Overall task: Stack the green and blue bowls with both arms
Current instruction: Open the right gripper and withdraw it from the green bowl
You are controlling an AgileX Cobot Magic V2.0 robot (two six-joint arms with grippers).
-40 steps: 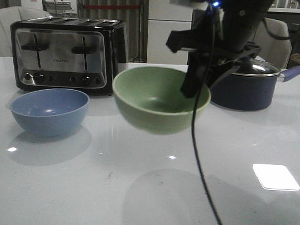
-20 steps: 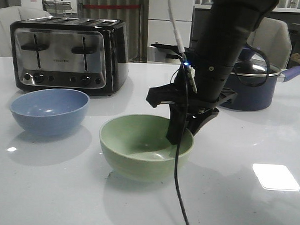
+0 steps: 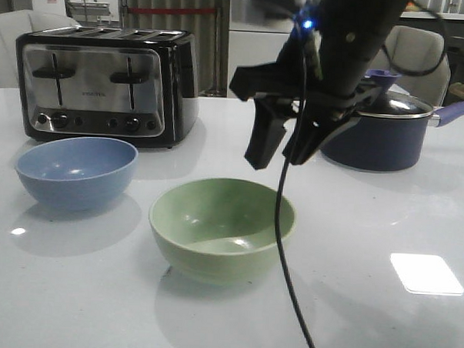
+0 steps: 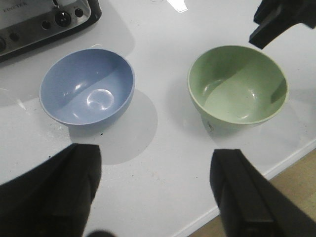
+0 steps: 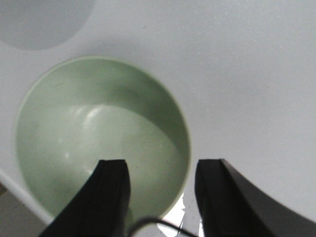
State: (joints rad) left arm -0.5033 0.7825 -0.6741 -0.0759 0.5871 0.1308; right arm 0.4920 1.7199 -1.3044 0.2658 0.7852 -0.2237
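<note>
The pale green bowl stands upright on the white table, near the front middle. The light blue bowl stands upright to its left, apart from it. My right gripper hangs open and empty just above the green bowl's right rim. In the right wrist view the open gripper straddles the rim of the green bowl from above. My left gripper is open and empty, high over the table's near edge, with the blue bowl and green bowl ahead of it. It is out of the front view.
A black and steel toaster stands behind the blue bowl. A dark navy saucepan with a lid stands at the back right. A black cable hangs from the right arm past the green bowl. The table's near edge shows in the left wrist view.
My right gripper carried the green bowl down onto the table, let go of it, and rose open above it. The blue bowl has not moved.
</note>
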